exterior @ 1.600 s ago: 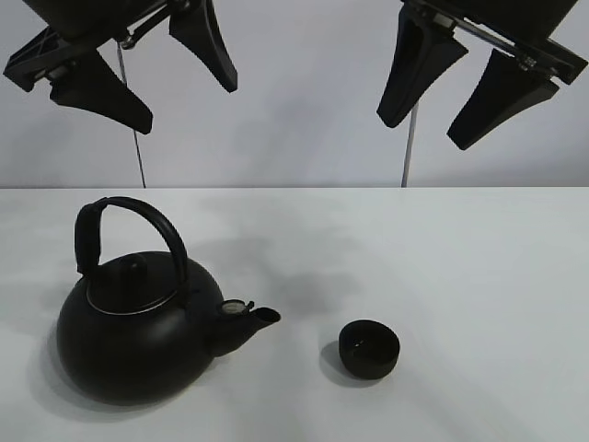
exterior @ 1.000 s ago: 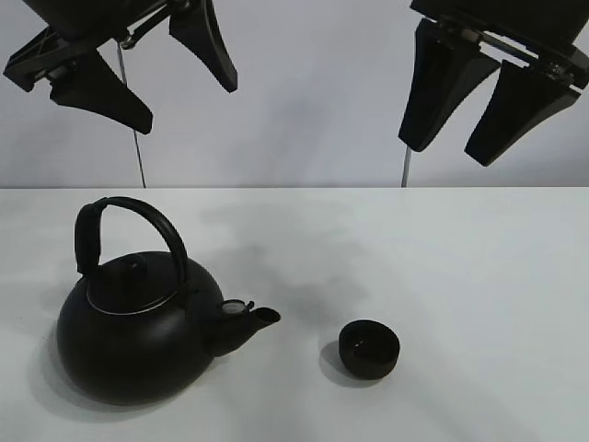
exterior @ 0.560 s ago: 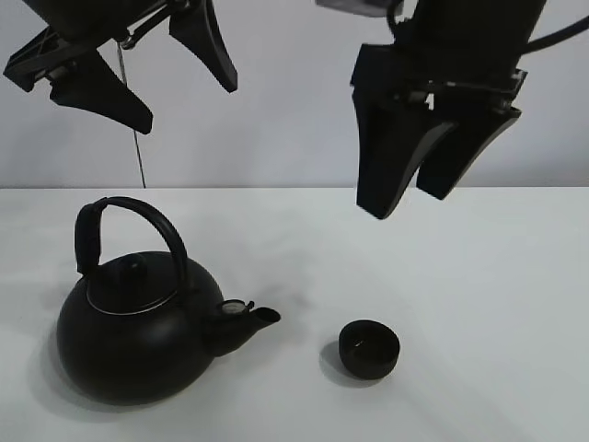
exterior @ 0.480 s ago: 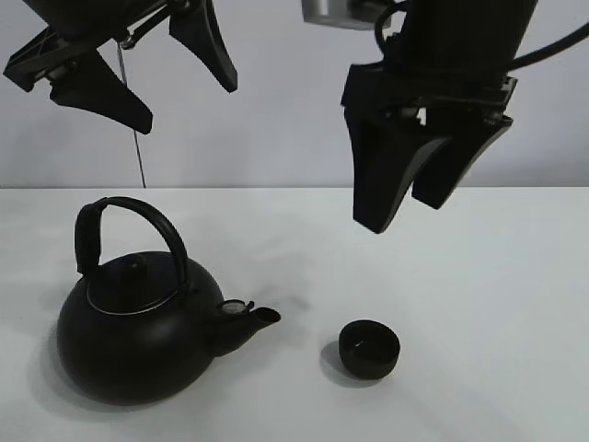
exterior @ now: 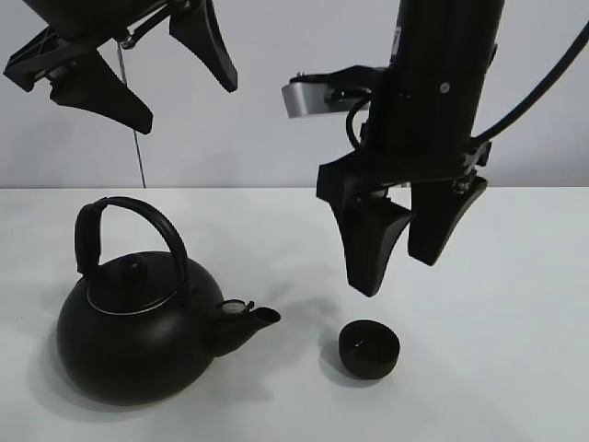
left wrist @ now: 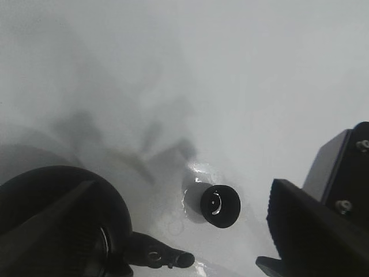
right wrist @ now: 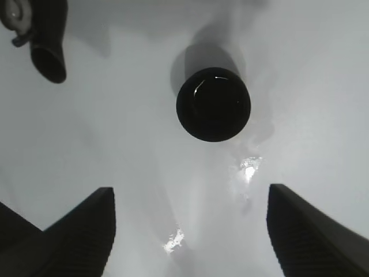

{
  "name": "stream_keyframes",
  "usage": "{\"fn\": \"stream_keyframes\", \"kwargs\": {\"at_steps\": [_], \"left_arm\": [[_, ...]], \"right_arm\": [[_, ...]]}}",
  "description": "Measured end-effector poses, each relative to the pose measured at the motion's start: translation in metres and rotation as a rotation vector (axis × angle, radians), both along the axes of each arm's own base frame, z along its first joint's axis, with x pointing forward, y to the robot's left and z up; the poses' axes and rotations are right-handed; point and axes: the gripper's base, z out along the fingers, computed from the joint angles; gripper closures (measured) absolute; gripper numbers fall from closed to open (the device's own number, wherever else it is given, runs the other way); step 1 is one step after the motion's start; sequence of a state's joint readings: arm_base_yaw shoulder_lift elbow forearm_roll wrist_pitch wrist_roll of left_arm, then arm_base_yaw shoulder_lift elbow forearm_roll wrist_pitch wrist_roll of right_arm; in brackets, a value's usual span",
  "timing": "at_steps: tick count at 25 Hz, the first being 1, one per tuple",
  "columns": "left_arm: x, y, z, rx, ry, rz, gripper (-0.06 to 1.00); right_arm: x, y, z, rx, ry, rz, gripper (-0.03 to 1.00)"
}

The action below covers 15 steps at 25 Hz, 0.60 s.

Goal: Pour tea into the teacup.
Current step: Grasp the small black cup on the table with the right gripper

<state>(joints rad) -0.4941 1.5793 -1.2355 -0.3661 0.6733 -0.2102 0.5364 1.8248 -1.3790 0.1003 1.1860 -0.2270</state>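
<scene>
The teacup (exterior: 369, 348), small, round and matte black, stands on the white table right of the kettle's spout. It also shows in the left wrist view (left wrist: 220, 206) and the right wrist view (right wrist: 213, 104). The large black kettle (exterior: 129, 331) with an arched handle stands at the front left, spout (right wrist: 46, 52) pointing at the cup. My right gripper (exterior: 398, 267) is open and empty, pointing down, just above and slightly behind the cup; its gap (right wrist: 190, 190) lies beside the cup. My left gripper (exterior: 184, 103) is open and empty, high above the kettle.
The white table (exterior: 515, 276) meets a pale wall behind. Two thin vertical rods (exterior: 138, 157) stand at the back edge. The right arm's body (exterior: 433, 92) hangs over the table's middle.
My right gripper has swung in from the upper right, turned to point down, and dropped to just above the teacup. The left gripper, kettle and cup have not moved.
</scene>
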Motion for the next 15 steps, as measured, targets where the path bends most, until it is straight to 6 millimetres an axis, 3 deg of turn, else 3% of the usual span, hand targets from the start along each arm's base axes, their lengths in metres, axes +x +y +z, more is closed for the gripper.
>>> {"fn": "stream_keyframes", "kwargs": {"at_steps": [15], "left_arm": [[0.000, 0.000, 0.000, 0.000, 0.000, -0.001, 0.37]], "right_arm": [[0.012, 0.008, -0.065, -0.052, 0.094, -0.028, 0.46]]}}
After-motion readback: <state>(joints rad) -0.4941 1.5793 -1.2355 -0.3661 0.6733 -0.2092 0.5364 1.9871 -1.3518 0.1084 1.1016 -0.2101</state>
